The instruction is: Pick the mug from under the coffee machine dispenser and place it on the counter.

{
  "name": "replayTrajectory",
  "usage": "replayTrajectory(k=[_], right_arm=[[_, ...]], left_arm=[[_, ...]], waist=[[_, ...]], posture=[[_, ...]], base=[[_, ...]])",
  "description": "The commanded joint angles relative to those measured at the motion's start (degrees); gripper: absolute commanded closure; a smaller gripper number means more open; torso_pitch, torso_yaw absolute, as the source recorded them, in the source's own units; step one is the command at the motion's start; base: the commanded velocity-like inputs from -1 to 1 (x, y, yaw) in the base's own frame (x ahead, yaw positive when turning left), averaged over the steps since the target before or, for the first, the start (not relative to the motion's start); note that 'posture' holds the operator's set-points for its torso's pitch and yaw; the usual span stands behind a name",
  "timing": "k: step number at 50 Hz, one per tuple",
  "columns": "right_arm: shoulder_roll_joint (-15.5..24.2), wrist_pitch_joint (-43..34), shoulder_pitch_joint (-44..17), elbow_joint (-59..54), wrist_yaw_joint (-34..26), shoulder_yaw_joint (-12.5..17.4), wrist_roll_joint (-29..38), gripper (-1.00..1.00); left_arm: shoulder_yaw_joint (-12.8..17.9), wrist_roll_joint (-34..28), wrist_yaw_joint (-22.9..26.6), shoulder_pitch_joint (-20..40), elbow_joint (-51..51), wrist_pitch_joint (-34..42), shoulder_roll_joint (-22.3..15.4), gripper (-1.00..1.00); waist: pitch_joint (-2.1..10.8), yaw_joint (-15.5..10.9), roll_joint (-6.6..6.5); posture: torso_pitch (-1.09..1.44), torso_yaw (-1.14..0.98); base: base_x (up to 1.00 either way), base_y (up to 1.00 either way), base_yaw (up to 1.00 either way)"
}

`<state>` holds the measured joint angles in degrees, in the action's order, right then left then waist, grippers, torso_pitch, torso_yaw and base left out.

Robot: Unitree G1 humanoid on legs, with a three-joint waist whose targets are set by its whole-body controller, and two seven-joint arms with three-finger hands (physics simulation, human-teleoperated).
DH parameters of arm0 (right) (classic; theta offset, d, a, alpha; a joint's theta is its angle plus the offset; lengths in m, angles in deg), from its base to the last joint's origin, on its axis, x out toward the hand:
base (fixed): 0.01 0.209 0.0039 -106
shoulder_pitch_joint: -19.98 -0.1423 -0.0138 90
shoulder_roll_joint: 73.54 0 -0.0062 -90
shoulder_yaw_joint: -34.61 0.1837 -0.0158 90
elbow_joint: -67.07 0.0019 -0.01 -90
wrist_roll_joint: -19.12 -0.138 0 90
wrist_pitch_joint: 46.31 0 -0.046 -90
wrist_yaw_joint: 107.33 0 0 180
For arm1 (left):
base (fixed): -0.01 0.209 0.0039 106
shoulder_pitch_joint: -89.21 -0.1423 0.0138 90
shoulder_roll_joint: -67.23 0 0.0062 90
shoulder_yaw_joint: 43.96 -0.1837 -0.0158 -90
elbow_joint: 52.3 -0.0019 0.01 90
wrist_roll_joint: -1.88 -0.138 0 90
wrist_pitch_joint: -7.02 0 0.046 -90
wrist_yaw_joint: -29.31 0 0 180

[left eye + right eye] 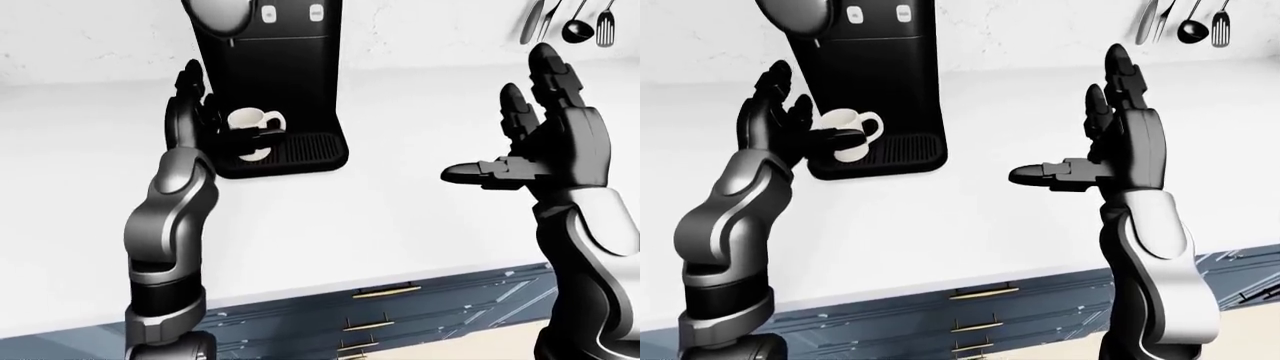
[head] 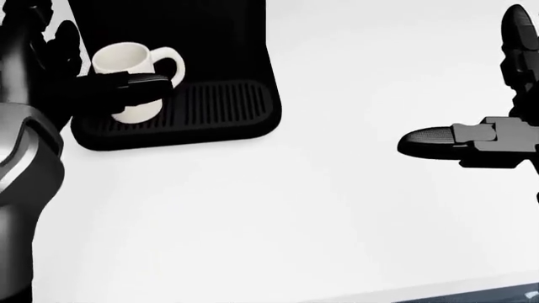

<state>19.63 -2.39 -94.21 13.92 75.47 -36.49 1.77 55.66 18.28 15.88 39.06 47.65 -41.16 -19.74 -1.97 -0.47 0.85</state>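
Note:
A white mug point(image 2: 126, 63) stands upright on the drip tray point(image 2: 220, 106) of the black coffee machine point(image 1: 270, 67), under its dispenser, handle to the right. My left hand point(image 1: 228, 112) is at the mug. Its fingers point(image 1: 188, 90) stand straight up on the mug's left and its thumb point(image 2: 139, 83) lies across the mug's near side; the hand is open, not closed round it. My right hand point(image 1: 505, 124) is open and empty, raised above the white counter point(image 1: 400, 217) well to the right of the machine, its thumb pointing left.
Kitchen utensils point(image 1: 575, 22) hang on the wall at the top right of the left-eye view. Blue drawers with brass handles point(image 1: 385, 291) run below the counter's near edge. The bare counter stretches between the machine and my right hand.

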Motion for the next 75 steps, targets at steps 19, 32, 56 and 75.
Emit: replayTrajectory(k=[19,32,56,75], right_arm=[[0.63,1.2,-1.59,1.84,0.26,0.42,-0.18,-1.0],[0.6,1.61,-1.4,1.54,0.1,0.43,-0.06,-1.0],[0.73,1.39,-1.62,1.57,0.12,0.55,-0.11,-1.0],[0.54,1.91,-1.23,1.42,0.16,0.36,0.12,-1.0]], left_arm=[[-0.61,-2.28,0.7,1.35,-5.11,-7.19,0.34,-1.0],[-0.94,-3.08,0.7,1.86,-7.31,-8.44,0.93,-1.0],[-2.34,-4.71,-2.14,-2.43,-0.15,-6.22,4.33,-1.0],[-3.3,-3.76,-6.39,0.06,-6.51,-10.6,6.74,-1.0]], waist=[[1.4,-0.04,0.12],[1.49,-0.08,0.14],[1.66,-0.03,0.26],[1.62,-0.14,0.42]], posture=[[0.0,0.0],[0.0,0.0],[0.0,0.0],[0.0,0.0]], base=[[0.0,0.0,0.0],[0.0,0.0,0.0],[0.0,0.0,0.0],[0.0,0.0,0.0]])
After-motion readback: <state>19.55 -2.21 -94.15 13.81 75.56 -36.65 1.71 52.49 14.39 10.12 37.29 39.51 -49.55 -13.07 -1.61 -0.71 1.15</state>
